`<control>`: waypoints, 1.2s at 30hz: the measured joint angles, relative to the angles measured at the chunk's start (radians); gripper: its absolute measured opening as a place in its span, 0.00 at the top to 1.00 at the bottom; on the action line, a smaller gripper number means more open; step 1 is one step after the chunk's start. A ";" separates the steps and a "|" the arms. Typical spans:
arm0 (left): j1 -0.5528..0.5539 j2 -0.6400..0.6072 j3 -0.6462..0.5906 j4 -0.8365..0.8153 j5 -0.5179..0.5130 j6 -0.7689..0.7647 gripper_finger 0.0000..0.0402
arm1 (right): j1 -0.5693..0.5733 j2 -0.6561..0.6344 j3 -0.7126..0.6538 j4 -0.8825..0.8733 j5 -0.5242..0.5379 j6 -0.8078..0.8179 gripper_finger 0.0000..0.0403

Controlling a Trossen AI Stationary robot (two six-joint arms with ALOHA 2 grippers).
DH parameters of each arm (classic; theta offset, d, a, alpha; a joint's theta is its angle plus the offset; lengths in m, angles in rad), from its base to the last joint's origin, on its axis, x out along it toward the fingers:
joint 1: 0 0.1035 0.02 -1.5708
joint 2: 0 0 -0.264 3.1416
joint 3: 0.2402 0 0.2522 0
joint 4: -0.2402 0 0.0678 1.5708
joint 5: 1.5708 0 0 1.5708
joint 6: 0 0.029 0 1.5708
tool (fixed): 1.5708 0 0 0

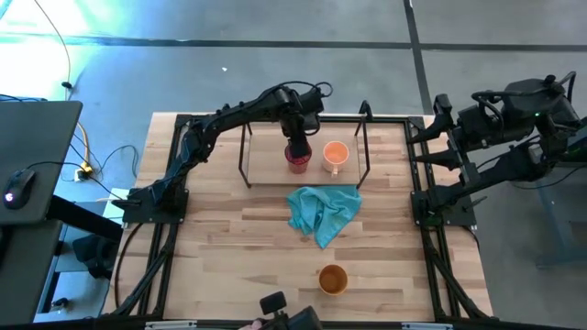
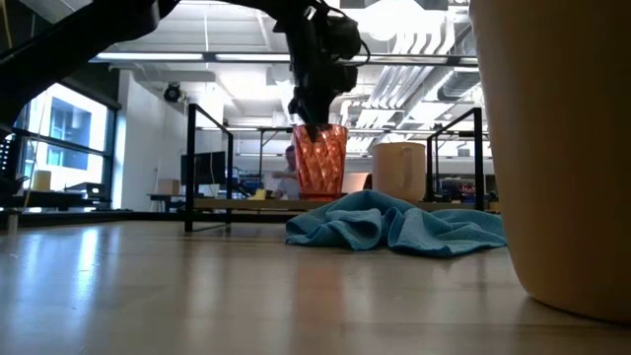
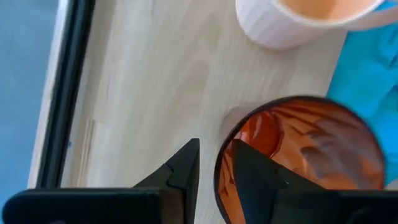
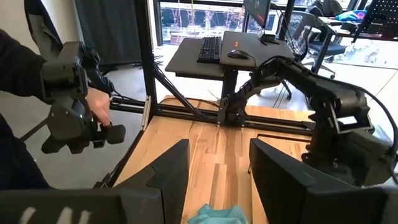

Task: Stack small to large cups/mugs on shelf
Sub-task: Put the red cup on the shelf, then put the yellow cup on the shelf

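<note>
Red ribbed cup [image 1: 296, 158] stands upright on the shelf [image 1: 266, 170] board, just beside the orange mug [image 1: 335, 155]. My left fingers [image 3: 214, 171] straddle its rim, one inside, one outside, parted slightly, no firm pinch evident. Thin translucent plastic: light, slick, probably flexes; grip at the rim wall. Amber cup [image 1: 332, 279] waits near the worktop's front edge. Right fingers [image 4: 217, 168] stand open, parked off the right edge.

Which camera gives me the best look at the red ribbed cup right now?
The low view: the red ribbed cup stands whole and upright on the shelf. The high view shows it small, partly under the left gripper. The left wrist shows only its rim and inside; the right wrist, nothing.
</note>
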 joint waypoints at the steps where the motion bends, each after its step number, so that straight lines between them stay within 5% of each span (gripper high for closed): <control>1: 0.000 -0.001 0.006 0.004 0.001 0.000 0.79 | 0.000 0.000 0.000 0.000 0.000 0.000 0.60; 15: -0.018 -0.155 0.005 -0.081 -0.015 -0.002 0.79 | 0.000 0.005 0.000 0.000 0.000 0.004 0.60; 22: -0.057 -0.285 0.005 -0.181 0.012 -0.030 0.79 | 0.000 0.040 0.000 -0.138 0.000 0.184 0.60; 28: -0.127 -0.375 0.005 -0.183 0.122 -0.078 0.79 | 0.000 0.095 0.000 -0.199 -0.021 0.293 0.60; 36: -0.292 -0.396 0.006 -0.183 0.132 -0.101 0.79 | 0.000 0.160 0.000 -0.265 -0.076 0.359 0.60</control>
